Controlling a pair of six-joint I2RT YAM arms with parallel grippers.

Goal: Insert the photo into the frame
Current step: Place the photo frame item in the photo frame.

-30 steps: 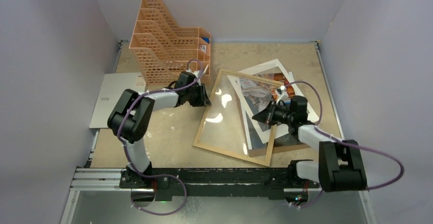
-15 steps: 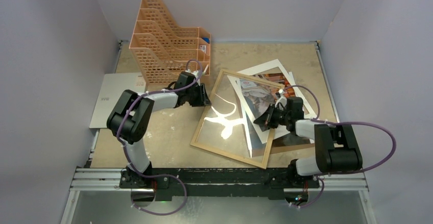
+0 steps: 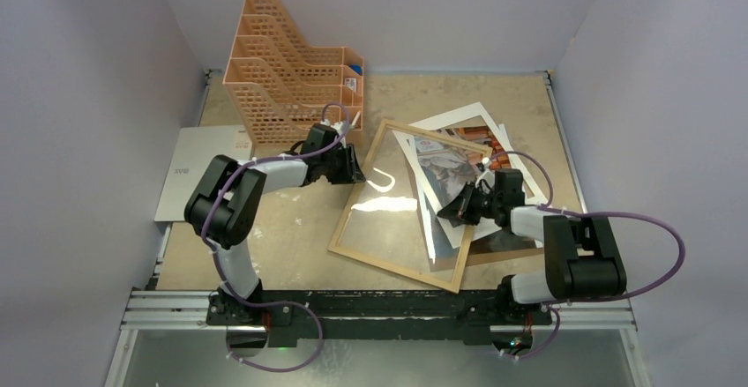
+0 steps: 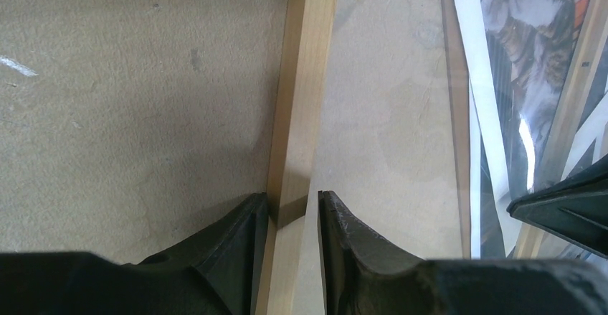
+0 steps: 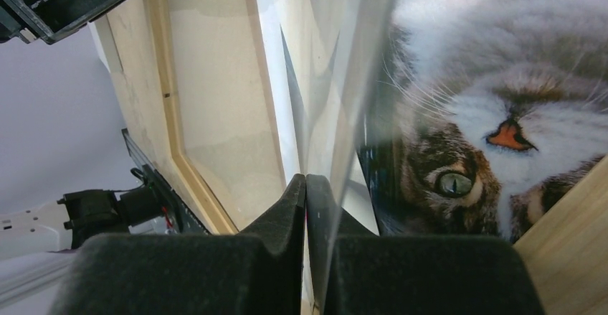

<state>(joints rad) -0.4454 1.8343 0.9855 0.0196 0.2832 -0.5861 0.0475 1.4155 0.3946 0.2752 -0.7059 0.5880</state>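
Light-wood frame [image 3: 388,228] lies flat and skewed on the table [image 3: 291,228], mid-right in the top view, w/ a bit of glare on the glass. The photo [image 3: 452,168] is at its right side, cat pic up, partly inside the opening w/ the right rail crossing it. The rest pokes out to the right over a brown backing board [image 3: 499,248]. Left gripper [image 3: 355,173] is at the frame's left rail near the far corner. Right gripper [image 3: 444,213] is low over the photo's white border, inside the frame. Orange lattice organizer [image 3: 282,78] is back left, grey sheet [image 3: 198,167] by the table's left edge.

Left wrist cam: fingers [image 4: 244,236] straddle the wood rail, one each side, jaws partway apart, about rail-wide. One finger looks right against the wood, the other maybe a hair off. Can't tell if it's actually squeezing or just sitting around it.

Right wrist cam: jaws pressed together, basically no gap. A thin blurry edge runs down into the seam btw them, but can't tell if that's the photo, the pane, or nothing pinched at all. Cat face fills the right side, frame rail on the left.
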